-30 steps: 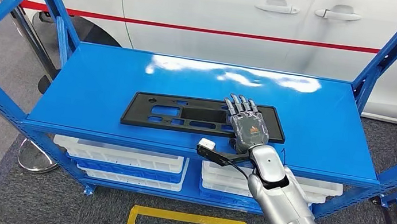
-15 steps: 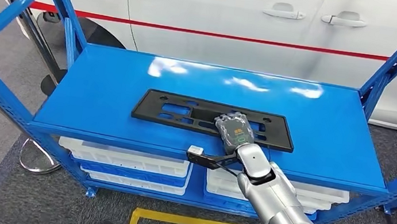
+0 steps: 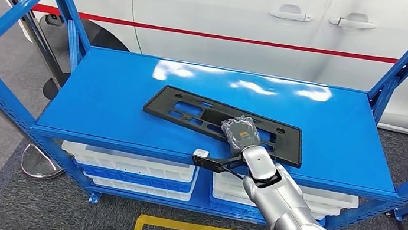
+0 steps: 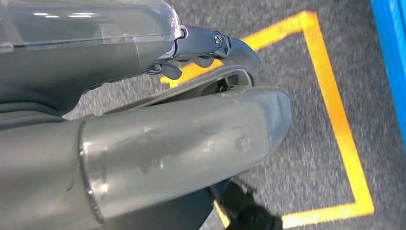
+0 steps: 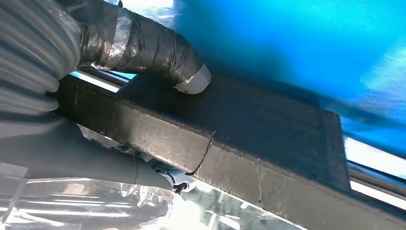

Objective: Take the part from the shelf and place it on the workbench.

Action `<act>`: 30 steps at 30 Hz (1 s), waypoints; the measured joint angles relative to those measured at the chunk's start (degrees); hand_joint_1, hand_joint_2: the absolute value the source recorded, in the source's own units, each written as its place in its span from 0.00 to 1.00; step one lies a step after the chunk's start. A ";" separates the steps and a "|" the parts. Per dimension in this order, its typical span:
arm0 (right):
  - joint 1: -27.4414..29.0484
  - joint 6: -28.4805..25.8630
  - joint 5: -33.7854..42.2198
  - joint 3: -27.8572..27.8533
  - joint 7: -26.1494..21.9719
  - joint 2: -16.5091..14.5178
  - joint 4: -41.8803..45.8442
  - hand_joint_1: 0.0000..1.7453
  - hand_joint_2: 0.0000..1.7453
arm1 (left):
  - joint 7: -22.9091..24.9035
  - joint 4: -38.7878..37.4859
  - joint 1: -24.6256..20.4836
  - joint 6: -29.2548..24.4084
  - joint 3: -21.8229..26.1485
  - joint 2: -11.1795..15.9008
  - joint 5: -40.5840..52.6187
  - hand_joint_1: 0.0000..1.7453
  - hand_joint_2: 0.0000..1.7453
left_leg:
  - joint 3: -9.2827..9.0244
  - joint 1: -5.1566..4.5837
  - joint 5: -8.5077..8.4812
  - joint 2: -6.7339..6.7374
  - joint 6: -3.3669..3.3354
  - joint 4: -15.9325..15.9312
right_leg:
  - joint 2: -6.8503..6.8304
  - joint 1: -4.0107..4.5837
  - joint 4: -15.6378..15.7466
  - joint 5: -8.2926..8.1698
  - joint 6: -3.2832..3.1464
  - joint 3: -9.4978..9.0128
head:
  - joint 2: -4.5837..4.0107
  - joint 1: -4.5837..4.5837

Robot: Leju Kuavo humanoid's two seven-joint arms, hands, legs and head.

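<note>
right hand point(image 3: 241, 133): closed around near edge of black part point(image 3: 202, 111), thumb pressed on its face. part: gripped, one end tilted, not yet clear of blue shelf point(image 3: 109, 93). lift-off, carry and placing on workbench judged outstanding.

Part point(image 3: 213, 118) on shelf point(image 3: 102, 101) top, right hand point(image 3: 240, 133) gripping near edge.

You can't see the right hand's point(image 3: 240, 133) fingers in the head view; its back covers them and part of the black part point(image 3: 190, 108) beneath. In the right wrist view the blue shelf point(image 5: 297, 43) is blurred. The left hand's point(image 4: 210, 52) fingers sit behind its thumb, their pose unclear.
</note>
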State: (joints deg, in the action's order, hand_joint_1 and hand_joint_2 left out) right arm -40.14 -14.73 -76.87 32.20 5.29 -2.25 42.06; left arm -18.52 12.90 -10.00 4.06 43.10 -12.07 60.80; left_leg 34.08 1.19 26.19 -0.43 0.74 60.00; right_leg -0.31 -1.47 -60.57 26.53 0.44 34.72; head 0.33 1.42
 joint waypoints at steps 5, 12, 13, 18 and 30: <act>0.23 -3.74 1.13 -0.26 0.80 0.50 0.53 1.00 1.00 | -0.89 0.00 0.02 -0.78 -0.13 -0.02 -1.03 0.00 0.75 | -0.33 -0.34 -0.93 0.27 -2.34 -1.62 | 0.33 -0.15 -1.46 1.22 1.42 1.05 | 0.00 -0.04; 1.18 -2.24 1.03 -2.05 0.72 5.07 12.99 1.00 1.00 | -3.78 0.00 0.62 -0.81 -0.13 -0.04 -3.33 0.00 1.00 | 0.08 -1.44 -0.77 0.16 -3.56 -1.22 | 0.32 0.24 -9.23 2.22 0.58 5.24 | 0.00 -0.05; 1.17 -2.36 1.55 -2.49 0.62 5.77 15.19 1.00 1.00 | -4.22 0.00 0.72 -1.11 -0.13 -0.04 -3.61 0.00 1.00 | 0.19 -1.54 -0.53 0.07 -3.43 -0.92 | 0.30 0.29 -6.00 0.74 0.39 3.72 | 0.00 -0.05; 3.26 -3.75 7.57 -6.31 -0.70 8.94 27.60 0.99 1.00 | -6.54 0.00 1.11 -3.56 -0.10 0.00 -4.79 0.00 1.00 | 1.01 -1.75 0.10 0.05 -2.36 0.12 | 0.45 0.60 -0.52 -0.17 -0.25 1.57 | 0.00 -0.02; 9.00 -8.36 21.44 -14.56 -6.26 12.29 41.93 0.99 1.00 | -9.85 0.00 1.45 -3.18 0.47 0.00 -7.69 0.00 1.00 | 2.49 -1.13 -1.64 0.11 -1.59 0.86 | 0.71 0.25 -0.01 0.39 -0.76 0.44 | 0.00 -0.01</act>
State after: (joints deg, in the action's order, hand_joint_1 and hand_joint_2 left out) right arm -31.14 -23.08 -55.43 17.64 -0.97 10.05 83.99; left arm -28.37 12.90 -8.55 0.88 43.57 -12.07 53.11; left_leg 36.57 0.06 24.54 -0.32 -0.85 60.86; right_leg 0.40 -1.22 -60.58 26.92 -0.33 35.16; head 0.33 1.40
